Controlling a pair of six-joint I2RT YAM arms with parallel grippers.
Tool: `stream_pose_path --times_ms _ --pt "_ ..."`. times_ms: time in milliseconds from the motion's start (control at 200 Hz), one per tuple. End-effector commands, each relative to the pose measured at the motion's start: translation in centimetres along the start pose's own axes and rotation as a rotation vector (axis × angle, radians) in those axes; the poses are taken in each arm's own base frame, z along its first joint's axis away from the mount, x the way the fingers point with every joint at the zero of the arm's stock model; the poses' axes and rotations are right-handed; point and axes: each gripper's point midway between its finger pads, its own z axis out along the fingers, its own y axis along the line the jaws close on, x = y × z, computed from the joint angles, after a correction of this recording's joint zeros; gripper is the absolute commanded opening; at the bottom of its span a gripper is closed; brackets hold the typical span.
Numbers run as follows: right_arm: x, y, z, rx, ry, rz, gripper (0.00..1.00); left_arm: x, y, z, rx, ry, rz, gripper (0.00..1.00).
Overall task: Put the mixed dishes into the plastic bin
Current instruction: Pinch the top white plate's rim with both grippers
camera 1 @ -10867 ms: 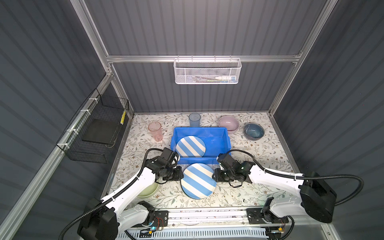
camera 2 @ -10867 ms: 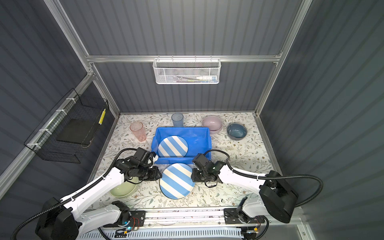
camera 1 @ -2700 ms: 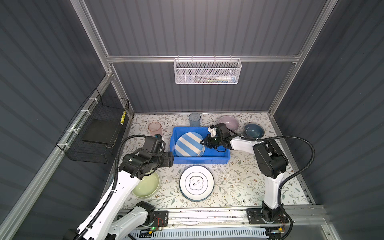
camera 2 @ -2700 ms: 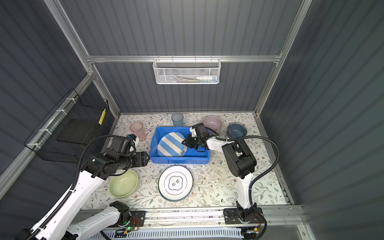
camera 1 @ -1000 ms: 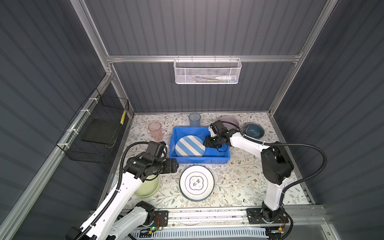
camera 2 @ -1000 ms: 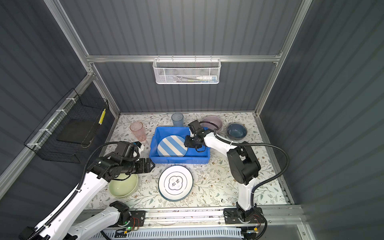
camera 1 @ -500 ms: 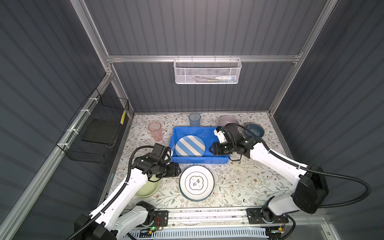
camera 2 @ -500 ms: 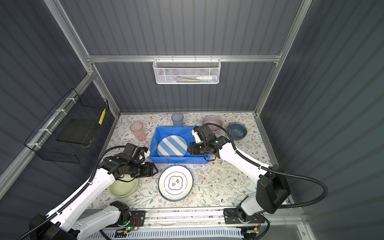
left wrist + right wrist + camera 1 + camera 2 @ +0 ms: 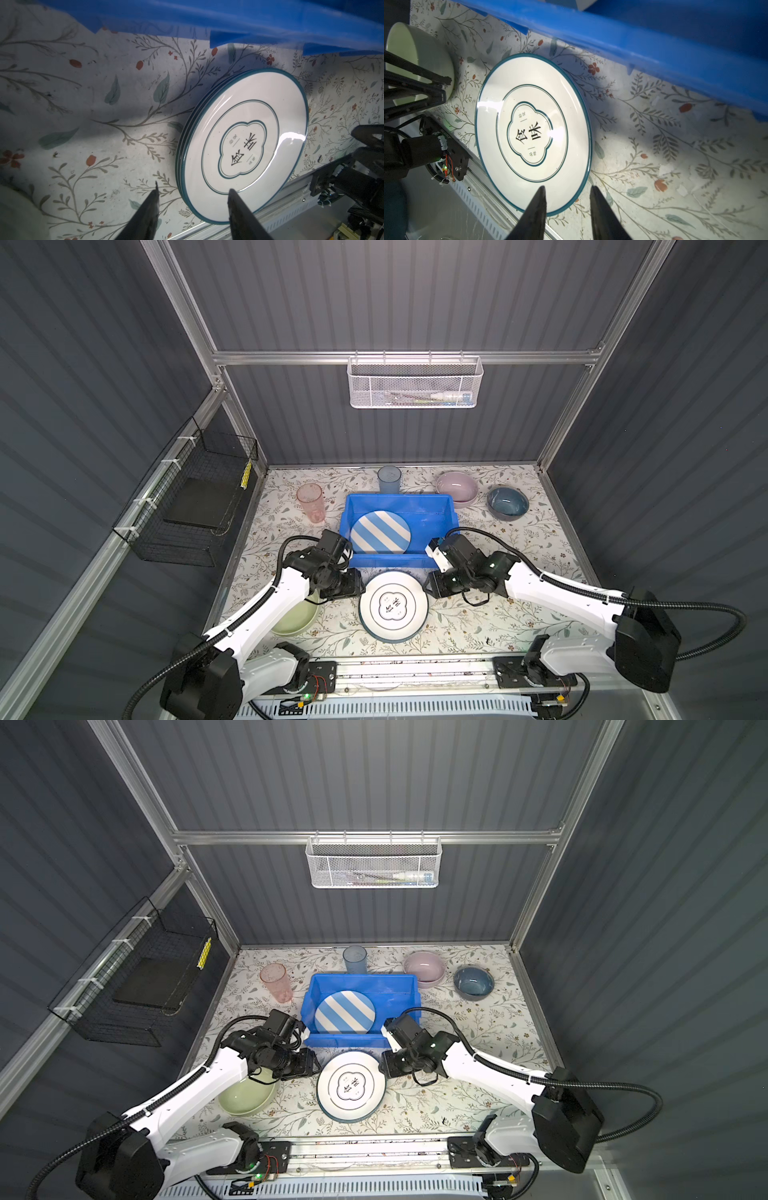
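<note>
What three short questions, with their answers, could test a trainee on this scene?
1. True or false: the blue-white striped plate lies inside the blue plastic bin.
2. Where does the green bowl sit? A) outside the bin, near the left gripper; B) inside the bin; C) on top of the striped plate.
3. Which dish lies between the left gripper and the right gripper?

Key:
1. True.
2. A.
3. The white plate with emblem.
</note>
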Motion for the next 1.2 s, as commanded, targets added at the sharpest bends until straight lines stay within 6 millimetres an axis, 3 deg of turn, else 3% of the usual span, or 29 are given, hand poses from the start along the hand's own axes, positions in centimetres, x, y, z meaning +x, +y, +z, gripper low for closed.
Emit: stream_pose_path --times_ms 0,145,515,876,1191 --pt "1.0 -0.7 0.4 0.033 -0.007 0.060 0.35 1.0 0.3 1.5 -0.015 0.032 -0.010 0.52" --pt "1.9 -0.7 1.7 0.023 -0.005 0.080 0.34 1.8 0.5 3.0 -0.035 0.060 -0.023 0.47" --pt "2.8 -1.0 3.6 0.026 0.014 0.125 0.31 2.7 1.4 4.2 -0.079 0.095 -0.017 0.31" --pt "2.3 0.3 4.4 -0.047 0.006 0.130 0.29 2.6 1.6 4.9 -0.093 0.102 -0.026 0.23" --pt "1.3 2.4 3.6 -0.154 -0.022 0.111 0.27 2.7 1.7 5.2 -0.089 0.105 -0.028 0.13"
